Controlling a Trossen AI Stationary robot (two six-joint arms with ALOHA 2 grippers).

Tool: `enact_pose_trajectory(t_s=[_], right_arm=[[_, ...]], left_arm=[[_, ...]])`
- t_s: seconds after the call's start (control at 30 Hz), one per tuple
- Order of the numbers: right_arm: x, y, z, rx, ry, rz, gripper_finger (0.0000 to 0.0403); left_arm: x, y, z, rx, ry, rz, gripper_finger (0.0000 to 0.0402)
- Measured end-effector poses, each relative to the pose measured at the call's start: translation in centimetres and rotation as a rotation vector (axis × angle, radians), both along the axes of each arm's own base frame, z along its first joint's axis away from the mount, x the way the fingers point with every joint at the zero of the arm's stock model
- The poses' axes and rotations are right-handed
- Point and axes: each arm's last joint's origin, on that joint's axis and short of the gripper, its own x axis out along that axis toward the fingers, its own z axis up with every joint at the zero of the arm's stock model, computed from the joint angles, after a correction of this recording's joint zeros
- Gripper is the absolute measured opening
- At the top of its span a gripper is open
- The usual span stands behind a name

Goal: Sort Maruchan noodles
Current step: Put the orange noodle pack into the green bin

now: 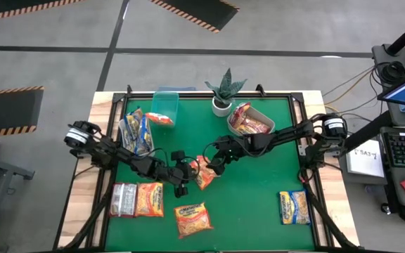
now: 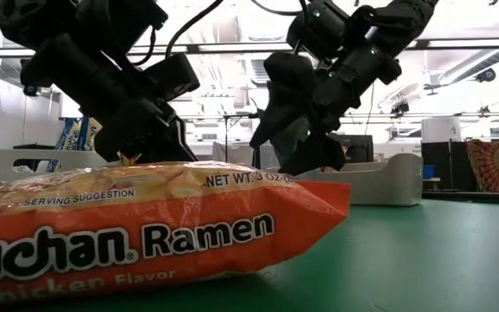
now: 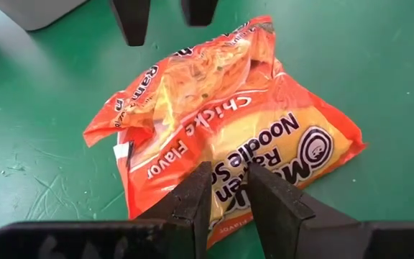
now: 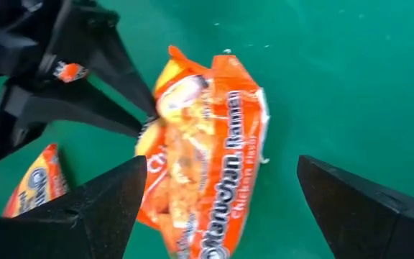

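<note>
Meanwhile, near the high view's centre, the left gripper (image 3: 225, 191) is pinching the crinkled orange plastic ramen packet (image 1: 203, 173), while the right gripper (image 4: 221, 198) is hovering wide open, empty. Several packets are lying unsorted; some are filling the white bin (image 1: 266, 117).

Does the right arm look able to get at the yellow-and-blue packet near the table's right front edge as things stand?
Probably yes. The yellow-and-blue packet lies alone on bare mat on the right arm's side, nothing on it. The right gripper is open over the orange packet that the left gripper pinches.
</note>
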Motion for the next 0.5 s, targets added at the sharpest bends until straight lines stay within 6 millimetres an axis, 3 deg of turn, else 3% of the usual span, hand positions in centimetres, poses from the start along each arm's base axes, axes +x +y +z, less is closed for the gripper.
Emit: enact_pose_trajectory(t_s=[0.2,0.5], right_arm=[[0.2,0.0,-0.5,-0.003,-0.032,-0.004,0.0350],[1.9,0.4,-3.2,0.027,-0.101,0.073,0.0346]], left_arm=[[0.0,0.0,0.0,-0.003,0.006,-0.004,0.0077],[-0.1,0.0,-0.1,-0.005,0.009,-0.001,0.0077]])
